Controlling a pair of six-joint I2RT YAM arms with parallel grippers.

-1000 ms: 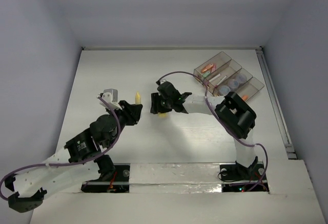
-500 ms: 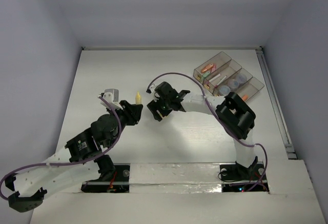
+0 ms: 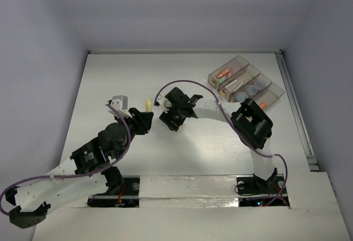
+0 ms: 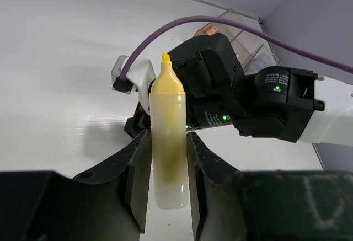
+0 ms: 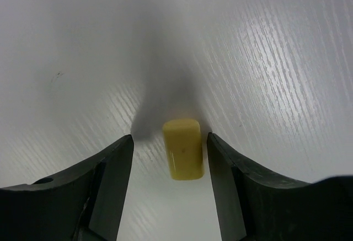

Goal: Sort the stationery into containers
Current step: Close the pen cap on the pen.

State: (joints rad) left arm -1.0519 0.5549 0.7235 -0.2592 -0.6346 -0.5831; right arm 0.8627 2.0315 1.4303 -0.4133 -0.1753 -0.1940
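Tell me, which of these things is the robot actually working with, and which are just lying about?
Part of the job:
yellow marker, held in the left jaws
yellow cap, between the open right jaws
bins
markers and tins already in them

Just there:
purple cable
rail at far right

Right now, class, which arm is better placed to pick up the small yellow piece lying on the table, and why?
Right. The right pincer is open, straddling the yellow piece with a gap on either side. The left pincer is shut on a yellow marker.
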